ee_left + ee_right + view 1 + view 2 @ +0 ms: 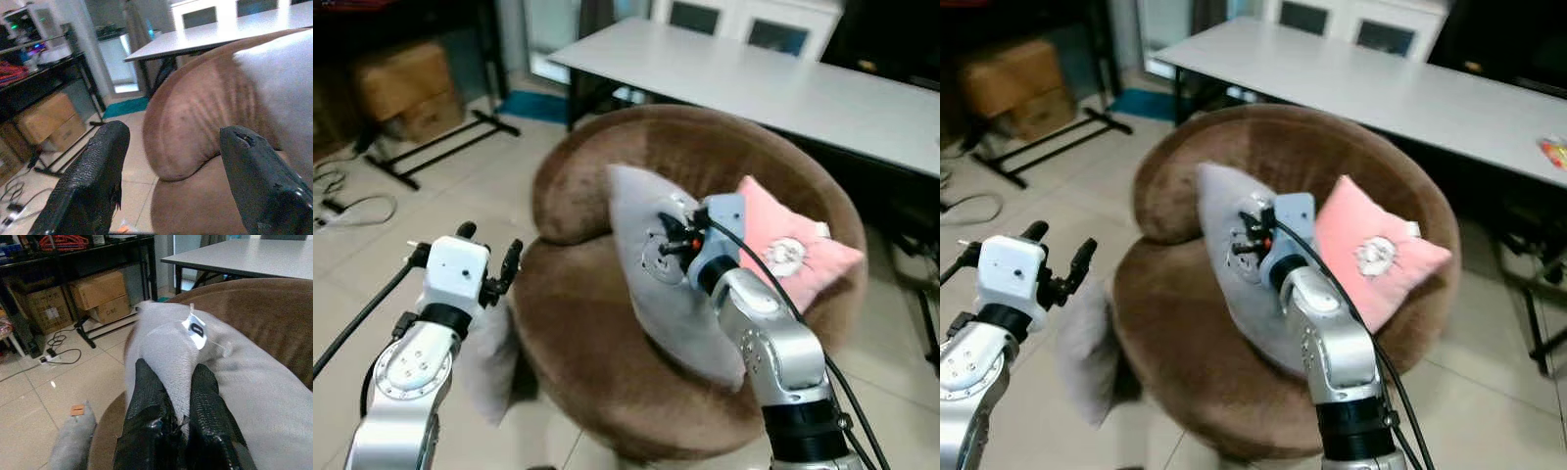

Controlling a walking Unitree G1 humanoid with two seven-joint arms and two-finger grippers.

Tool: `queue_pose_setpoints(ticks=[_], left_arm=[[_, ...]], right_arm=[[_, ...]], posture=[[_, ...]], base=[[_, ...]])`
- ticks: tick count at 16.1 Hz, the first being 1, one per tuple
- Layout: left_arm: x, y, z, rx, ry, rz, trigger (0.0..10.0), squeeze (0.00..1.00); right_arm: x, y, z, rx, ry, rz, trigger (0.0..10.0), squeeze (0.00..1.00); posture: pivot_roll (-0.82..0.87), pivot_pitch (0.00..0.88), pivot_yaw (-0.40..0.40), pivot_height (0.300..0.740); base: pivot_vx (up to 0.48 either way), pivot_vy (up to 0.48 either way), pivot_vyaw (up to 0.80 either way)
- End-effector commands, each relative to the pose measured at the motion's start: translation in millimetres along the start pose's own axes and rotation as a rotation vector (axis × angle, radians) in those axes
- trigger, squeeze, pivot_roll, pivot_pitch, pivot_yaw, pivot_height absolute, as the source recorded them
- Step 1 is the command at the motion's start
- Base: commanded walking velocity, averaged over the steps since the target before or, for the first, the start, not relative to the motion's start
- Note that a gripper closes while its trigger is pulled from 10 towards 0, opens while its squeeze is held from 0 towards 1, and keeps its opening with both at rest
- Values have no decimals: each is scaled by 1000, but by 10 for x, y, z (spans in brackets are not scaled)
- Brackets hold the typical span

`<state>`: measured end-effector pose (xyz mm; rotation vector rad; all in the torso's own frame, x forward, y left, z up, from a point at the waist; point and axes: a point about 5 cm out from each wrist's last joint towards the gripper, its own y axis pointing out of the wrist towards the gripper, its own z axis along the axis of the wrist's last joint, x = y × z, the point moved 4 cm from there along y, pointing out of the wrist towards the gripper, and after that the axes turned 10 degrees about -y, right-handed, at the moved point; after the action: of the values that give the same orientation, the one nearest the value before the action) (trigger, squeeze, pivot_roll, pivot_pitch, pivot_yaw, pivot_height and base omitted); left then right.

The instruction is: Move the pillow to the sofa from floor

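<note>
Right hand pinching grey pillow above the sofa, left hand open and empty.

Right hand (176, 396) has both fingers (146, 396) closed tight on a fold of the grey pillow (651, 264), near its white tag (196, 329); the pillow is held tilted in the air above the seat of the round brown sofa (597, 362). Pink pillow (793, 250) sits just beside it on the robot's right, against the backrest. Left hand (487, 257) held up off the sofa's left edge, fingers (93, 181) spread wide, nothing between them. Another grey pillow (494, 362) on the tiled floor (440, 206), touching the sofa's left side below the left hand. White table (754, 83) behind the sofa; cardboard boxes (406, 88) far left.
</note>
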<state>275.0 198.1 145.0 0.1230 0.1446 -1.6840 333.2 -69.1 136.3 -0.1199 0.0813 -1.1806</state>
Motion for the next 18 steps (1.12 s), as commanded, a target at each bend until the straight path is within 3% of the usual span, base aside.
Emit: queue_pose_setpoints(ticks=[1,4,6,9,13,15,16,18], left_arm=[[91,7,8,2,-10,-44,10000,0],[111,-21,-35,-24,-8,-82,10000,0],[128,-74,-75,-58,11,-145,10000,0],[140,-116,-115,-88,24,-187,10000,0],[179,-217,-210,-154,37,-268,10000,0],[186,-229,-214,-158,37,-278,10000,0],[195,-242,-218,-163,37,-288,10000,0],[201,-253,-225,-169,38,-295,10000,0]], right_arm=[[2,-5,176,42,-22,25,10000,0],[-119,25,243,28,-18,97,10000,0],[-311,83,339,5,-43,194,10000,0],[-412,125,330,-50,-16,235,10000,0],[-534,363,274,-178,179,200,10000,0],[-427,480,220,-205,282,95,10000,0],[-270,587,65,-246,406,-33,10000,0],[-169,629,-63,-272,486,-98,10000,0]], posture=[[-17,0,-63,740],[-13,0,-68,740],[-7,0,-77,740],[1,0,-85,740],[14,0,-94,740],[17,0,-97,740],[20,0,-99,740],[23,0,-101,740]], base=[[0,0,0],[0,0,0],[0,0,0],[0,0,0],[0,0,0],[0,0,0],[0,0,0],[0,0,0]])
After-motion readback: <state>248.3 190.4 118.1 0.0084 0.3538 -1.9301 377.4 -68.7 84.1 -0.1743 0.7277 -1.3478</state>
